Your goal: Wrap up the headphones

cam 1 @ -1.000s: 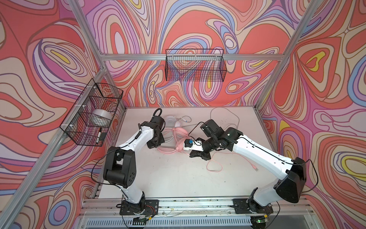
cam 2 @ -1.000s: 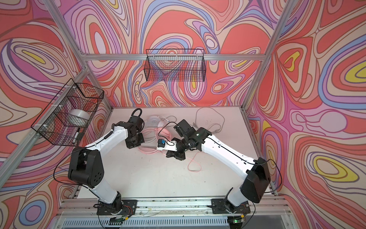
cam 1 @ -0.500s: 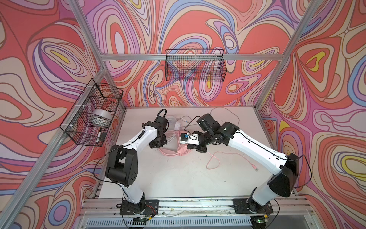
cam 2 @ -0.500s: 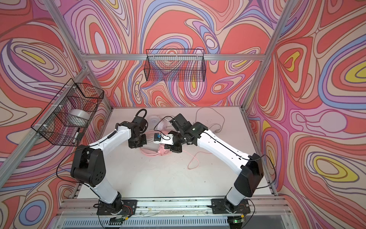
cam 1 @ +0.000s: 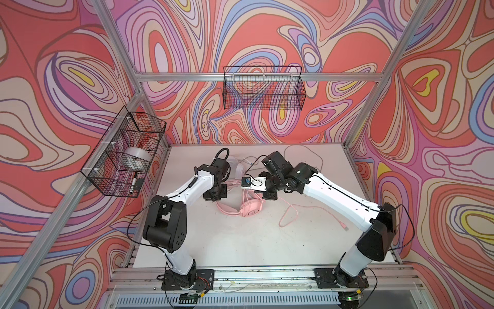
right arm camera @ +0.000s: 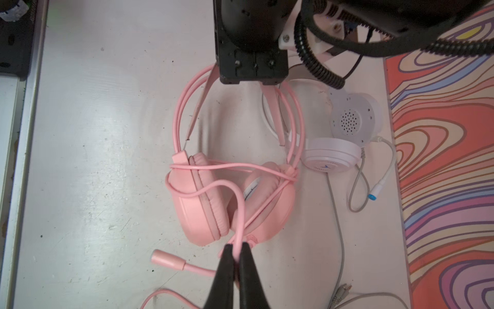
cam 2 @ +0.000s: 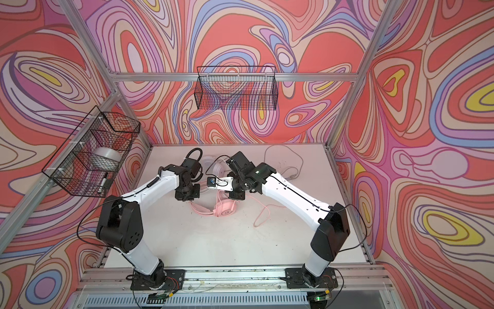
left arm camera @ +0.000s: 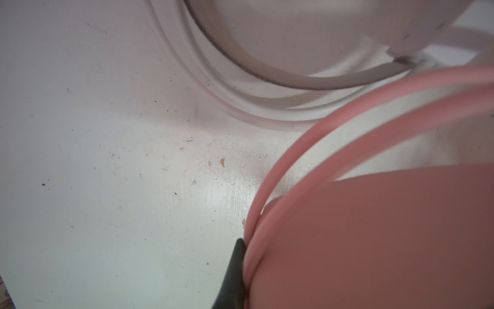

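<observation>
White tabletop (cam 1: 240, 240), swirl-patterned walls (cam 1: 80, 80). Both arms bend inward. The left gripper (cam 1: 215, 199) clamps the pink headset (right arm camera: 200, 203) by its headband. The right gripper (right arm camera: 235, 256) pinches the pink cord (right arm camera: 240, 214) just beside the earcups. The white headset (right arm camera: 331, 157) lies near the left jaws.

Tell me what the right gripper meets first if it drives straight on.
Most likely the pink headset: its ear cups lie just beyond the right gripper, which is shut on the pink cord. Height above them is unclear.
</observation>
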Action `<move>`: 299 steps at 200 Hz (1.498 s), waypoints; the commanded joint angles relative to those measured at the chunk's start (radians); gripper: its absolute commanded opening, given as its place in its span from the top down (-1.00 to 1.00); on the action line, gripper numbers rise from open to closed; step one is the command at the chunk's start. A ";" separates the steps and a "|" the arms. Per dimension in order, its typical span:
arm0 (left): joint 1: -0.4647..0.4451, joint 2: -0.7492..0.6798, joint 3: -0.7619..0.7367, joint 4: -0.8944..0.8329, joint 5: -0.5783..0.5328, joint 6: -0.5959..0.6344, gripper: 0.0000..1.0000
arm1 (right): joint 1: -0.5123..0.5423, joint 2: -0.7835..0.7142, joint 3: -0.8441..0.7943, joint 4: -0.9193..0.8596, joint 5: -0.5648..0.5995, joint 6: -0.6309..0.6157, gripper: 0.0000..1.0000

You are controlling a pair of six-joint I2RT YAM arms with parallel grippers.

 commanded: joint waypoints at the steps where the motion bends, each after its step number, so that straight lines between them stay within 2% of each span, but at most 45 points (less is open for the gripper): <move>1: -0.010 -0.020 -0.009 -0.007 0.042 0.032 1.00 | -0.006 0.020 0.028 0.056 -0.005 -0.001 1.00; 98: -0.055 -0.033 -0.029 0.034 0.148 0.115 1.00 | -0.129 0.162 0.104 0.096 -0.062 0.137 1.00; 175: -0.056 -0.079 -0.076 0.047 0.238 0.162 1.00 | -0.210 0.240 0.066 0.148 -0.146 0.240 1.00; 216: -0.055 -0.104 -0.101 0.067 0.294 0.167 1.00 | -0.222 0.289 0.061 0.155 -0.141 0.282 1.00; 281: -0.056 -0.111 -0.111 0.064 0.308 0.174 1.00 | -0.255 0.317 0.026 0.200 -0.140 0.391 1.00; 299: -0.055 -0.112 -0.120 0.069 0.312 0.171 1.00 | -0.266 0.323 0.016 0.203 -0.139 0.417 0.91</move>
